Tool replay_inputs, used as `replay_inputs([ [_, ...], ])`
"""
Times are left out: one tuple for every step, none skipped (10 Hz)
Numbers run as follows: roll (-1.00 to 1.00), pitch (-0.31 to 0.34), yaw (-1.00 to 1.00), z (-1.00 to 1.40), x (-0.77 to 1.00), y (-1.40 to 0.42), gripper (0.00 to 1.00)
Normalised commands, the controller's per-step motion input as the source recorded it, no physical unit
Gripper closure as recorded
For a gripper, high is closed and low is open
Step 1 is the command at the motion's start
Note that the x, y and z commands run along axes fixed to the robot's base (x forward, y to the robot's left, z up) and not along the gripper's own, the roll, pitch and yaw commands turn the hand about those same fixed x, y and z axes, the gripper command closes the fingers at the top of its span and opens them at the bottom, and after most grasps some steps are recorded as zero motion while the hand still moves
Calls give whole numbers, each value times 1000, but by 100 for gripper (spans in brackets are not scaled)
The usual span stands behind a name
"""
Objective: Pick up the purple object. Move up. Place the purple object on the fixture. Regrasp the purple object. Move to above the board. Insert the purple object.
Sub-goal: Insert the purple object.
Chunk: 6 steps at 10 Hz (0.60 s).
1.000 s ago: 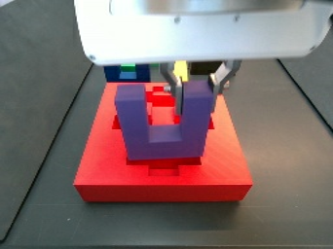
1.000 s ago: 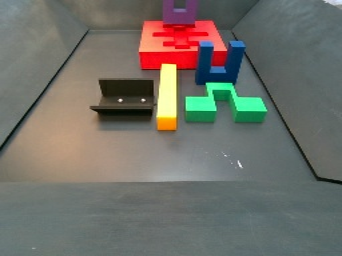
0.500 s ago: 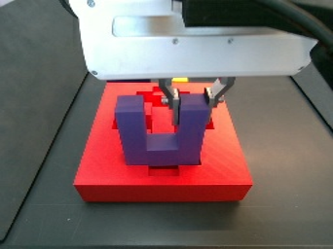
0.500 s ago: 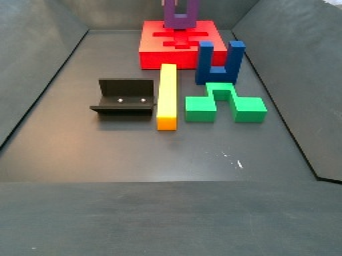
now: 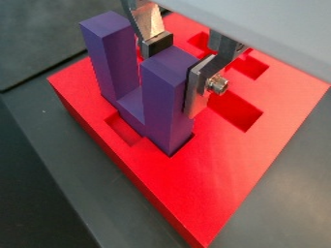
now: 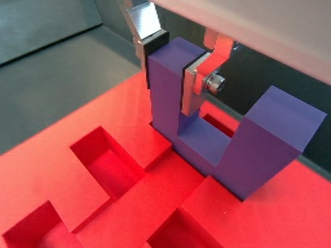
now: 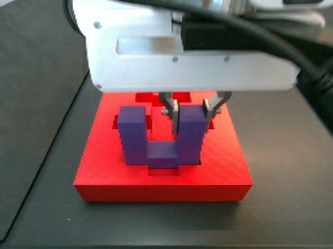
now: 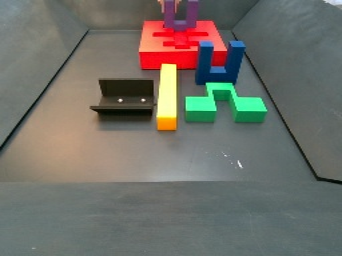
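The purple object (image 5: 145, 92), a matte U-shaped block, stands upright with its base sunk in a recessed cutout of the board (image 5: 246, 203), a flat red slab. The end effector (image 5: 181, 68) straddles one prong. The fixture (image 8: 124, 98) sits well apart, bare.

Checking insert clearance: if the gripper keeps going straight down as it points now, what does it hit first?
The gripper, shut on one prong of the purple object, would drive that object's base into the board; it already looks seated in a cutout.
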Motion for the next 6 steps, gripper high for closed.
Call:
replay_inputs([
  [104, -29, -83, -400, 0, -37, 100],
  [126, -17, -97, -417, 0, -31, 100],
  [104, -29, -97, -443, 0, -37, 100],
  [81, -20, -74, -366, 0, -46, 100],
  [0, -9, 0, 0, 0, 0, 100],
  [0, 0, 0, 0, 0, 0, 100],
])
